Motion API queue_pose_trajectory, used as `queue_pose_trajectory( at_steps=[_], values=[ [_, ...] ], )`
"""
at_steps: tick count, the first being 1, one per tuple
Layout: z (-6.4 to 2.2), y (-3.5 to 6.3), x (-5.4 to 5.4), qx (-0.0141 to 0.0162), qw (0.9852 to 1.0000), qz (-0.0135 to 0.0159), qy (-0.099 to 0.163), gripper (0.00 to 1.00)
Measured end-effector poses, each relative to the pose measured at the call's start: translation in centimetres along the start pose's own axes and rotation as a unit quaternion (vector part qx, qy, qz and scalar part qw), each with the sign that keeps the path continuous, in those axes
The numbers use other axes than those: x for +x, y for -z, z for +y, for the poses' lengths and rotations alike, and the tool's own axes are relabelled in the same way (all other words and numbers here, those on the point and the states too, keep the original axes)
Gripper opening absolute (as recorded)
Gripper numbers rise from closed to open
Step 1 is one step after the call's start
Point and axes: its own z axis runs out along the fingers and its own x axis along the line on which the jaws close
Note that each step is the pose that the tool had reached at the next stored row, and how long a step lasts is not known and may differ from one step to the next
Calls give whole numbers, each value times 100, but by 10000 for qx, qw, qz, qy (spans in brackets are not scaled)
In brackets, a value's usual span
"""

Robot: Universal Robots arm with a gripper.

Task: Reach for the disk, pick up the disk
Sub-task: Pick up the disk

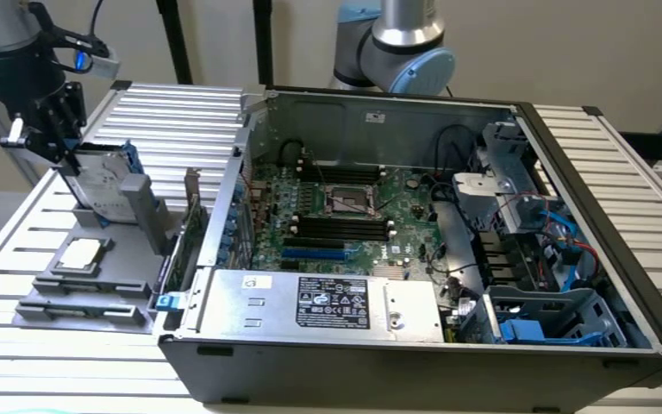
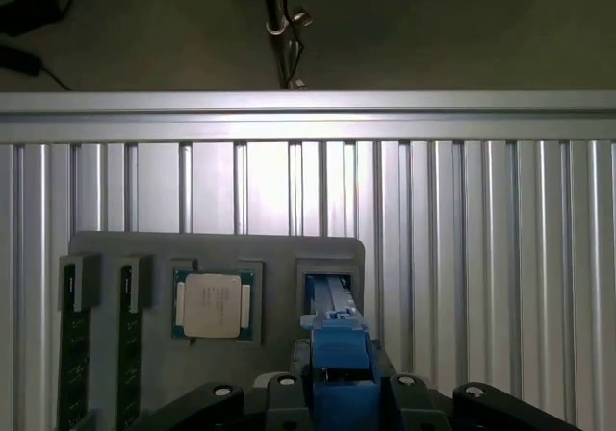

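1. You are looking at a ribbed aluminium table (image 1: 182, 112). Past its edge, the wrist view shows a dull floor with dark cables (image 2: 29, 12).
2. An open black computer case (image 1: 423, 362) with a green motherboard (image 1: 406, 194) sits on the table at the exterior view's right.
3. Just beside the case lies a flat grey plastic holder tray (image 1: 124, 267) carrying a small square silver chip (image 1: 82, 253).
4. The disk (image 1: 101, 185), a flat silver-grey hard drive with blue plastic rails, stands on edge, tilted, over the tray's far slot.
5. Your black gripper (image 1: 65, 155) is clamped on the disk's upper edge. You cannot quite tell whether its lower edge has left the slot.
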Motion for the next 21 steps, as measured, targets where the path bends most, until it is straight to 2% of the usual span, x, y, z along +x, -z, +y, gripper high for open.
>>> queue_pose_trajectory(
  at_steps=[16,19,21],
  values=[
    [0,0,1,0,10000,0,0,33],
    [-2,34,0,1,10000,-1,1,33],
    [-11,96,-1,0,10000,-2,1,33]
  ],
)
